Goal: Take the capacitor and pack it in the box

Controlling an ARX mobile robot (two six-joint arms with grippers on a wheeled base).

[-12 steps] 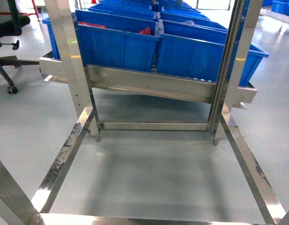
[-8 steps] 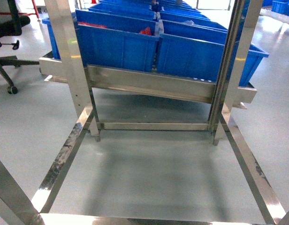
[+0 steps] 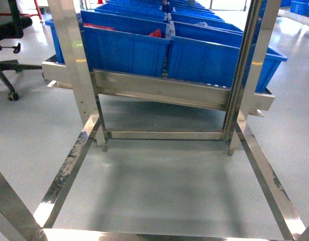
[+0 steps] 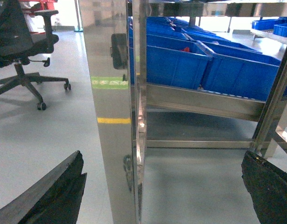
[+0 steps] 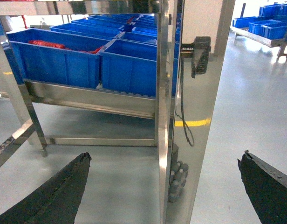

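**No box or capacitor showing yet**

Neither is appearing in any view. Both pincers, left point(image 4: 164, 193) and right point(image 5: 164, 189), are hanging spread apart and empty. Blue plastic bins point(image 3: 129, 47) are filling the upper frame on a steel rack point(image 3: 159, 90); reaching blindly risks striking its posts.

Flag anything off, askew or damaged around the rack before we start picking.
Nothing spilled or knocked over. The blue bins sit tilted, but the steel shelf rail slopes with them, so that looks intended. The floor-level frame bars show scuffed, blotchy patches. No pink box or capacitor in any view. Both grippers are wide open and empty.
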